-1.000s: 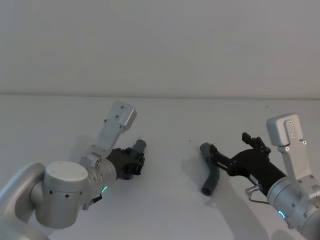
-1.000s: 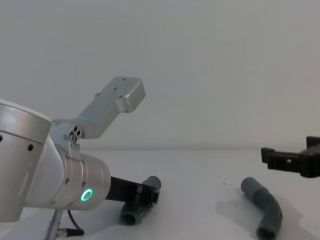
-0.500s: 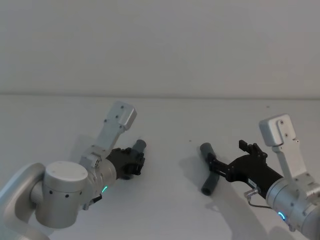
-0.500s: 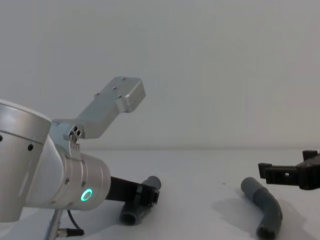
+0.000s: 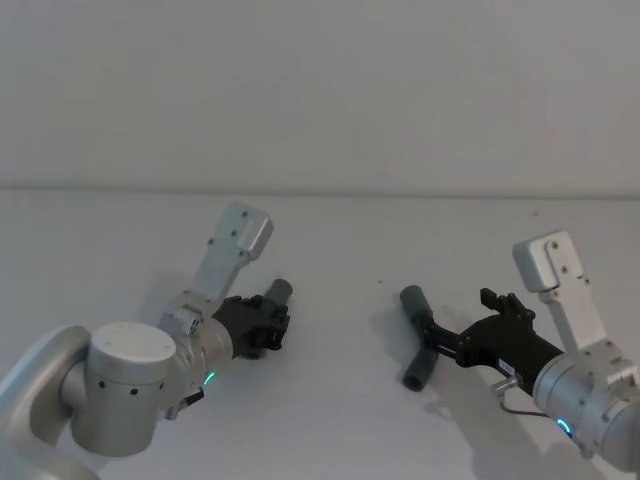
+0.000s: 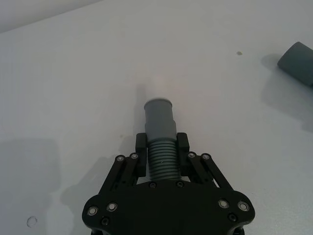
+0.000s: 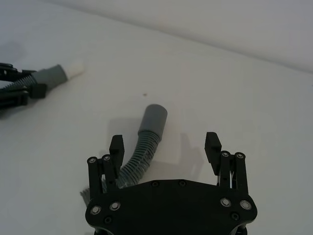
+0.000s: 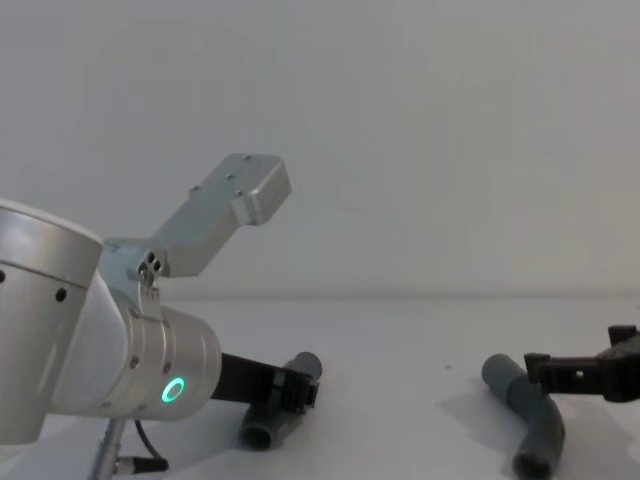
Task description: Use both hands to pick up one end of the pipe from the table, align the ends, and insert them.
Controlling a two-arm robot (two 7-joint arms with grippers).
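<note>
**A:** Where do the two halves of the pipe sit?

**B:** The left pipe piece [image 6: 160, 120] is in the left claw [image 6: 162, 152], low at the surface [image 5: 340, 250]. I can't tell whether it is lifted clear. The claw's fingers are closed on the ribs just behind the cuff, and the white tip [image 7: 74, 69] pokes out in front, toward the middle. The right pipe piece [image 5: 422, 362] lies on the surface, well apart from the first.

**A:** And the right claw?

**B:** The right claw [image 7: 164, 146] is spread wide and has hold of nothing. It is down low at the bent piece. The ribbed middle runs close by one finger, and the hollow cuff [image 7: 153, 116] lies ahead of the opening. Whether that finger touches the hose, I can't say.

**A:** How do you reckon it will handle?

**B:** Light, I'd judge, and a bit awkward. The ribbed part looks as if it will flex, so a hold far from the end would let the cuff droop during alignment. The cuffs look smooth and stiffer, and are likely slippery under plastic fingers.

**A:** So where should it grip?

**B:** On the ribs right behind the hollow cuff, as the left claw has done on its piece. The ridges should give bite, and the mouth is left free for the tip.
</note>
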